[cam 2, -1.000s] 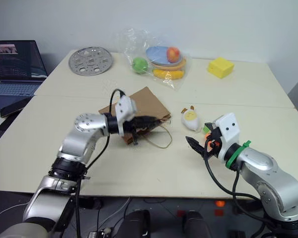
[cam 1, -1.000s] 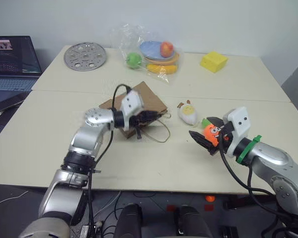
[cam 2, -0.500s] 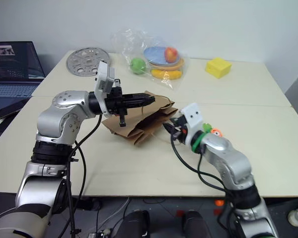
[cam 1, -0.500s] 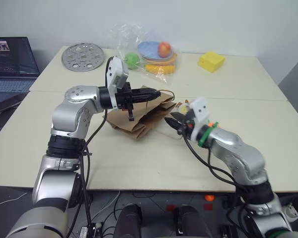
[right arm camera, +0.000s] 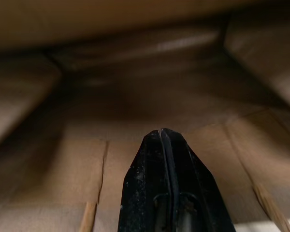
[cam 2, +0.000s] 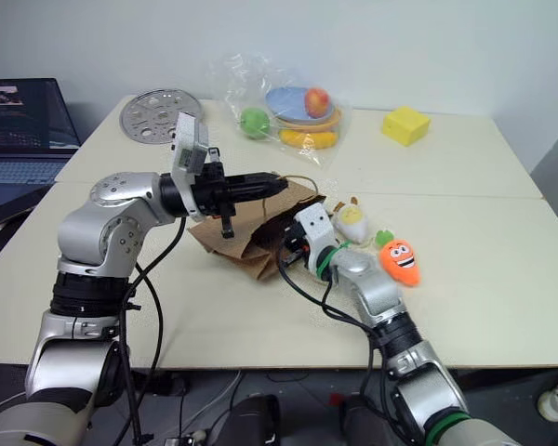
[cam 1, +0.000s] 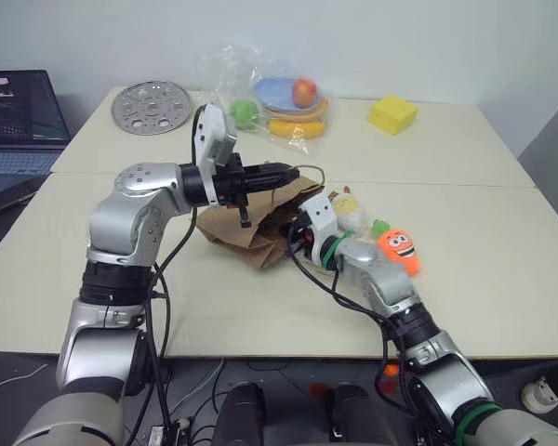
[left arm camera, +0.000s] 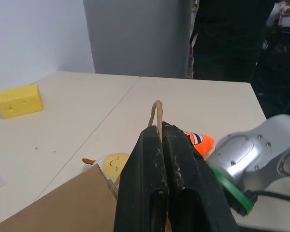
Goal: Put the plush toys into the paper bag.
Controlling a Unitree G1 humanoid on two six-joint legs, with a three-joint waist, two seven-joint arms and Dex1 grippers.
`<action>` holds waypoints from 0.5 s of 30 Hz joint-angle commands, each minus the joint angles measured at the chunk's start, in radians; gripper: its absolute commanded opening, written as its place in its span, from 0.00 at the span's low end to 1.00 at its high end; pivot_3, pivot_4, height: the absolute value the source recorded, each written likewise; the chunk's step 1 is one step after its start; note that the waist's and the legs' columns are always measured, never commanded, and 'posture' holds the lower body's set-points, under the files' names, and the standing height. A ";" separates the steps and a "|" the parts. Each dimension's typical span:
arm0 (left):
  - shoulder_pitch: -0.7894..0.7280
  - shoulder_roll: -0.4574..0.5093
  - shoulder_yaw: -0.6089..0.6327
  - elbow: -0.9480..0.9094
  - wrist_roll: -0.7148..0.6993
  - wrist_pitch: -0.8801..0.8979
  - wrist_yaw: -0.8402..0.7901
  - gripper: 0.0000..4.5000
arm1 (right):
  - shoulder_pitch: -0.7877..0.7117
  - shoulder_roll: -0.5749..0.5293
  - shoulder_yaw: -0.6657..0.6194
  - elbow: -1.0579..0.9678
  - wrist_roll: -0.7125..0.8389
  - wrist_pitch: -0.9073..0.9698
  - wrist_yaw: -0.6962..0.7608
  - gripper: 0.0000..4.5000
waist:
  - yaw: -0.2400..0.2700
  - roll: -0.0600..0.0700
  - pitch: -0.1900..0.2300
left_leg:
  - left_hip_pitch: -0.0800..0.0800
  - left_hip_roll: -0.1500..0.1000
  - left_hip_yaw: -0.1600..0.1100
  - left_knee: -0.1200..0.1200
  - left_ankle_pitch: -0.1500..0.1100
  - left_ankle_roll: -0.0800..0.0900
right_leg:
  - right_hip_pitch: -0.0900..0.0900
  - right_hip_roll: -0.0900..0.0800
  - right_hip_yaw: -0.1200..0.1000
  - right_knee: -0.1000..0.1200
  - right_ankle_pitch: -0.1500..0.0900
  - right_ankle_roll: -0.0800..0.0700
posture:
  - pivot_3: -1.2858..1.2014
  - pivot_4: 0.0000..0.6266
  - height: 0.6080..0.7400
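Note:
The brown paper bag (cam 1: 246, 230) lies on the table with its mouth raised toward the right. My left gripper (cam 1: 286, 173) is shut on its thin cord handle (left arm camera: 157, 108) and holds it up level above the bag. At the bag's mouth, my right gripper (right arm camera: 162, 133) is shut with nothing in it, its tips inside against brown paper. The white-and-yellow egg plush (cam 1: 350, 212) lies just right of the mouth. Further right on the table, the orange carrot plush (cam 1: 400, 249) lies face up.
A clear plastic bag of fruit (cam 1: 284, 98), a yellow foam block (cam 1: 393, 113) and a round metal disc (cam 1: 149, 95) sit at the back of the table. A laptop (cam 1: 19, 107) stands beyond the left edge. A person in dark clothes (left arm camera: 232, 38) stands past the table.
My right arm swung left from beside the carrot to the bag's mouth, and its fingers went from open to shut. My left gripper lifted the handle, raising the bag's mouth.

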 commanded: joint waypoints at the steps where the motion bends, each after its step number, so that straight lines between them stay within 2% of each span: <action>1: -0.075 0.000 0.072 0.042 0.033 -0.075 0.098 0.00 | -0.014 0.029 0.009 0.043 -0.052 -0.051 -0.029 0.00 | 0.000 0.000 0.000 | 0.000 0.000 0.000 0.000 0.000 0.000 | 0.000 0.000 0.000 0.001 0.000 0.000 | 0.52 0.24 1.00; 5: -0.154 0.010 0.111 0.149 0.067 -0.153 0.159 0.00 | 0.004 0.062 -0.020 0.067 -0.060 -0.053 -0.053 0.00 | 0.000 0.000 0.000 | 0.001 0.000 0.000 0.000 0.001 -0.001 | 0.000 0.000 0.000 0.002 0.000 0.000 | 0.52 0.24 1.00; 9: -0.223 -0.018 0.162 0.260 0.118 -0.302 0.287 0.00 | 0.013 0.074 -0.022 0.066 -0.086 -0.052 -0.071 0.00 | 0.000 0.000 0.000 | 0.002 0.000 0.000 0.000 0.001 -0.001 | 0.000 0.000 0.000 0.003 0.000 0.000 | 0.52 0.24 1.00; 15: -0.252 -0.048 0.199 0.268 0.105 -0.398 0.347 0.00 | 0.002 0.088 -0.047 0.075 -0.101 -0.048 -0.106 0.00 | 0.000 0.000 0.000 | 0.001 0.000 0.000 0.000 0.001 -0.002 | 0.000 0.000 0.000 0.003 0.000 0.000 | 0.52 0.24 1.00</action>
